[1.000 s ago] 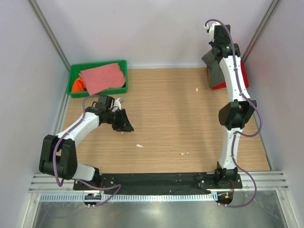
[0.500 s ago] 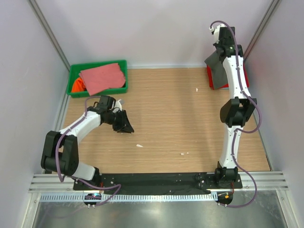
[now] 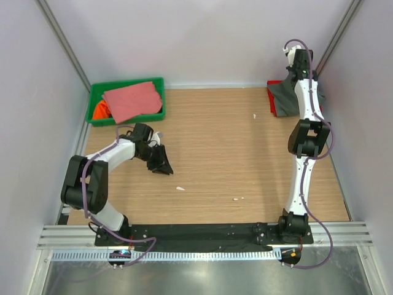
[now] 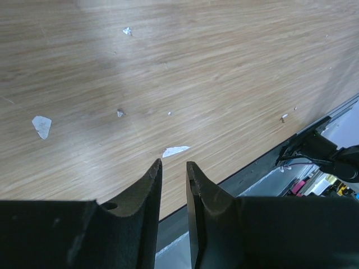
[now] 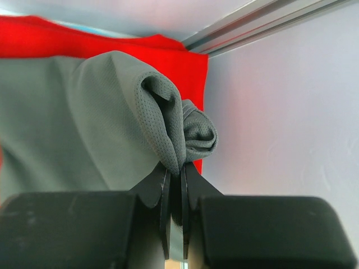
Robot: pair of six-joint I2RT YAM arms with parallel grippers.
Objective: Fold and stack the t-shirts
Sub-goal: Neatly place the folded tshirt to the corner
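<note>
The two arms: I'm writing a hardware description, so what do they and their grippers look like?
The left arm and right arm have white tubular links, black joint housings and a looping purple cable. The left gripper and right gripper each have two matte black, tapering fingers.

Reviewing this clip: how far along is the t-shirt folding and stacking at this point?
Done: a red shirt lies at the far right corner, seemingly starting the stack. In hand: the right claw is shut on a bunch of the dark grey shirt, draped over the red one; the left claw hangs empty over the table. Left: the salmon-pink shirt and orange shirt sit in the green bin.
</note>
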